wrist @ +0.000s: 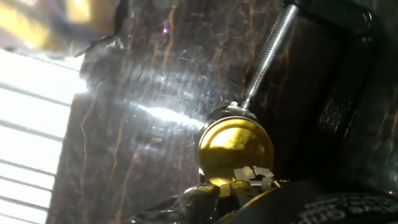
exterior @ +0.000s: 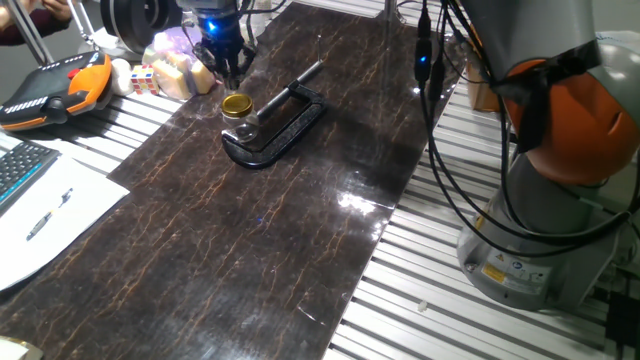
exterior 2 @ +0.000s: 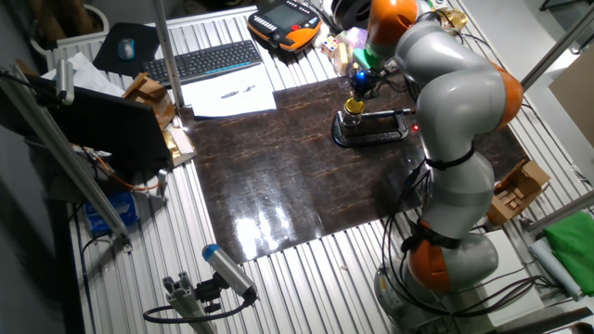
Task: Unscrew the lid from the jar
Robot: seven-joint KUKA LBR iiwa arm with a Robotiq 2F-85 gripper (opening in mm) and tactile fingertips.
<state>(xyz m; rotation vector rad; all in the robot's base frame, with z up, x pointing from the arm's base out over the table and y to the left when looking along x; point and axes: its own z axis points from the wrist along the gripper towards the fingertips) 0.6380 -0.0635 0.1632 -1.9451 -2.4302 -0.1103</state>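
A gold-yellow lid (exterior: 237, 104) sits on a small clear glass jar (exterior: 241, 126). The jar stands between the jaws of a black C-clamp (exterior: 285, 125) on the dark marble-look board. My gripper (exterior: 233, 78) hangs a little above the lid, apart from it, with its fingers drawn together to a point and nothing between them. In the hand view the lid (wrist: 235, 147) fills the lower middle, with the clamp's screw (wrist: 267, 56) running up to the right and my fingertips (wrist: 252, 177) just below the lid. From the other fixed view, the gripper (exterior 2: 356, 93) is over the lid (exterior 2: 354, 107).
Behind the gripper lie a Rubik's cube and yellow blocks in a clear bag, with an orange-black teach pendant (exterior: 55, 90) to the left. A keyboard (exterior: 20, 165) and a paper sheet (exterior: 45, 215) lie at the front left. The robot base (exterior: 545, 200) stands on the right.
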